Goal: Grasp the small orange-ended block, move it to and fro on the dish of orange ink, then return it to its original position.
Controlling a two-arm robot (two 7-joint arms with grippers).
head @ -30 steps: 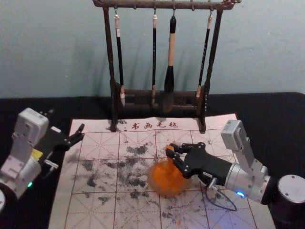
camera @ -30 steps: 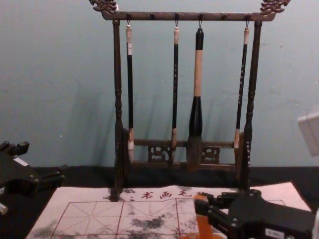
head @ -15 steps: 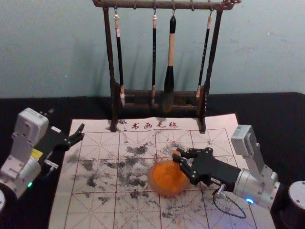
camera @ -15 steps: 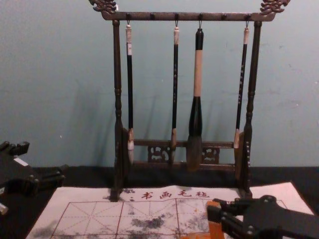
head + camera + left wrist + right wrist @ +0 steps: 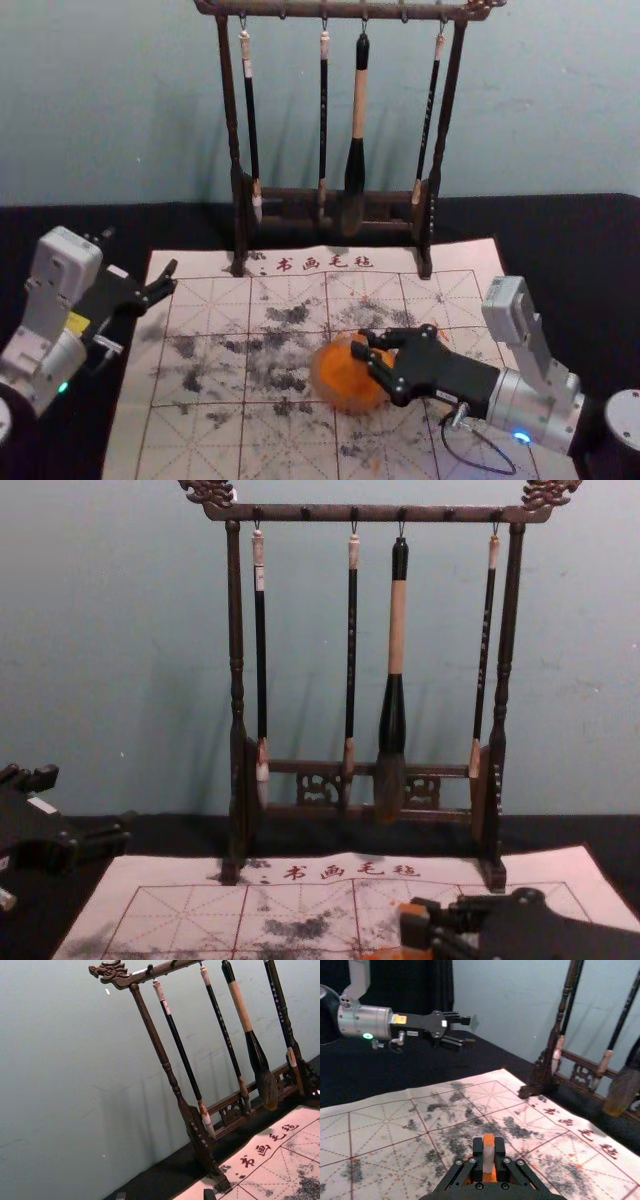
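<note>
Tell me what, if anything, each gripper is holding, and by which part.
The right gripper holds the small orange-ended block by the sides of its pale section, beside an orange end; the left gripper holds nothing.

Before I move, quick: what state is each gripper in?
Left gripper: open, holding nothing, off at the left edge of the sheet.
Right gripper: closed on the orange-ended block, at the ink dish.

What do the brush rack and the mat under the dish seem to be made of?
The rack is probably dark wood with a dull sheen, judging by its turned posts and carved ends. The mat looks like matte felt or cloth: thin, with a rippled edge.
</note>
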